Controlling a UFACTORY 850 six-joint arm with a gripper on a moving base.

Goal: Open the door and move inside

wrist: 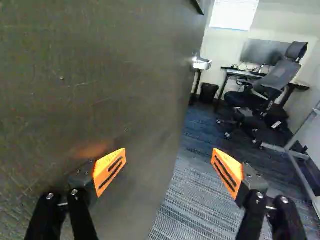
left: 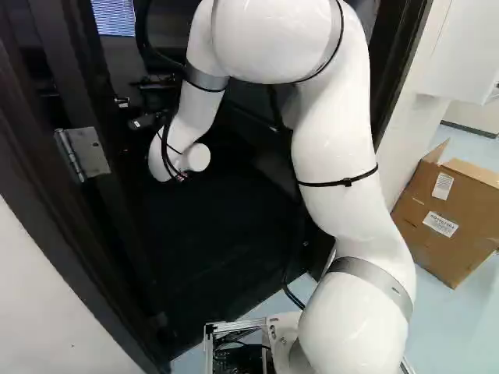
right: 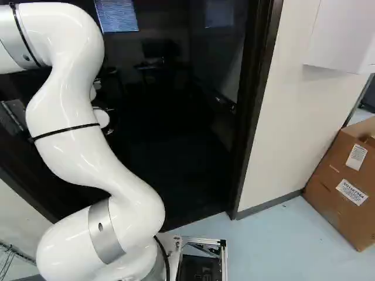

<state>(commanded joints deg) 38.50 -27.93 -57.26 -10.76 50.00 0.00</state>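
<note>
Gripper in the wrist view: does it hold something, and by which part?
Nothing is held: the gripper stands open beside the door, not closed on its handle.

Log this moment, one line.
door: open | tool: open, beside door, handle ahead, ungripped | arm: extended through doorway | base: outside, entry not yet done

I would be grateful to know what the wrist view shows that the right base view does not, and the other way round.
Only the wrist view: the fingers, open and well apart, the metal handle and a black wastebasket.

Only the right base view: the arm's white links, the dark doorframe and an open cardboard box by the wall.

Both: the room's bright window blinds and a desk, dim in the right base view.
</note>
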